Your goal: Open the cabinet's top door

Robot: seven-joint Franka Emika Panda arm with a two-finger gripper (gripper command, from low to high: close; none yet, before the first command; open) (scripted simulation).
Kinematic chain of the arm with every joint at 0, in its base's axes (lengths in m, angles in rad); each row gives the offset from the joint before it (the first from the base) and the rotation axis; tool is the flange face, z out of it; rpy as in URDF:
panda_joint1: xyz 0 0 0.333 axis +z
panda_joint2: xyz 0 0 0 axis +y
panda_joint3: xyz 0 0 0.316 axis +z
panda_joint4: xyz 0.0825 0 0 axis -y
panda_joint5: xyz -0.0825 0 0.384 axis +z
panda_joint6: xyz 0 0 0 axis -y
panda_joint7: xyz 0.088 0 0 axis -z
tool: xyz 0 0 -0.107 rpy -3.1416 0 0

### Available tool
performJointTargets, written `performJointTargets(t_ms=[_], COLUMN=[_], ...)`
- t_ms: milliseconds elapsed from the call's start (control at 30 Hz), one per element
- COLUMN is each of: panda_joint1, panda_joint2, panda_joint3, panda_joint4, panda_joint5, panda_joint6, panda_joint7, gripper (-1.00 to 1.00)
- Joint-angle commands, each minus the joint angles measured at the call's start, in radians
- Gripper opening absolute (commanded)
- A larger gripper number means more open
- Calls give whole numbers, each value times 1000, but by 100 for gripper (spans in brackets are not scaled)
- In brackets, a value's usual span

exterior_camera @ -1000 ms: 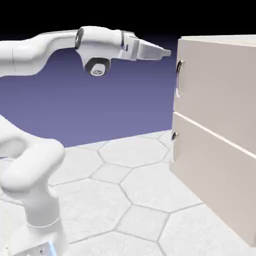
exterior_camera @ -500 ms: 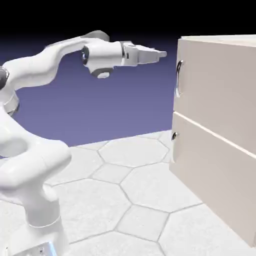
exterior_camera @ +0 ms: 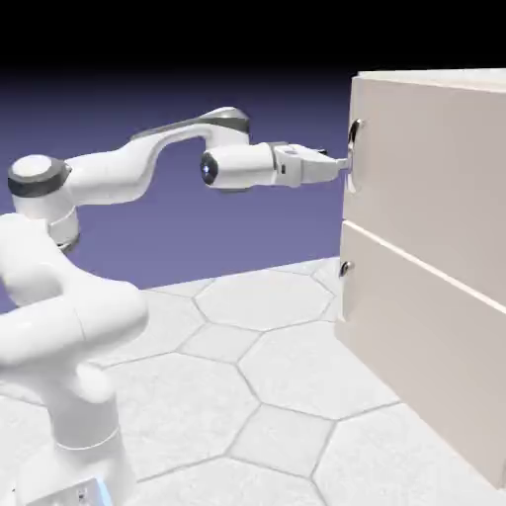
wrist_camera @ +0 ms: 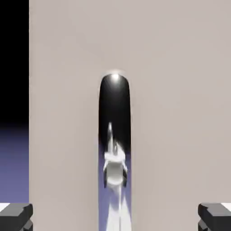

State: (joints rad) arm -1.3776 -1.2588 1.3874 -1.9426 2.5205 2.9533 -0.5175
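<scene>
The beige cabinet [exterior_camera: 435, 267] fills the exterior view's right. Its top door [exterior_camera: 435, 168] carries a curved silver bar handle [exterior_camera: 353, 155] near its left edge. My gripper [exterior_camera: 340, 165] reaches level toward the door, its tips right at the handle's middle. In the hand view the handle [wrist_camera: 114, 149] runs up the centre of the top door [wrist_camera: 180, 90], dark and mirror-like. The two grey fingertips [wrist_camera: 16, 215] sit far apart in the bottom corners, so the gripper [wrist_camera: 115, 216] is open with the bar between them and no contact visible.
Below the seam, the lower panel [exterior_camera: 425, 346] has a small round knob [exterior_camera: 345, 268] at its left edge. The white hexagon-tiled floor [exterior_camera: 247, 385] stretches out in front of the cabinet. My arm's base [exterior_camera: 69, 395] stands at the lower left.
The arm has stretched out to the right and dropped lower, bringing the gripper from well short of the cabinet up to the top door's handle. The jaws have stayed open.
</scene>
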Motion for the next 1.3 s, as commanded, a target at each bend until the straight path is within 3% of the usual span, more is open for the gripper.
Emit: performJointTargets(t_ms=[0, 33, 67, 700, 1000, 1267], panda_joint1=[-34, -52, -52, 462, 696, 752], panda_joint2=[1, 2, 2, -69, -147, -220], panda_joint3=[11, 17, 17, -298, -583, -873], panda_joint4=[32, 48, 48, -604, -916, -1069], panda_joint5=[0, 0, 0, 23, -182, -446], panda_joint6=[-1, -2, -2, -488, -764, -980], panda_joint7=[5, 8, 8, -183, -228, -245], gripper=[100, 100, -100, -100, -100, -100])
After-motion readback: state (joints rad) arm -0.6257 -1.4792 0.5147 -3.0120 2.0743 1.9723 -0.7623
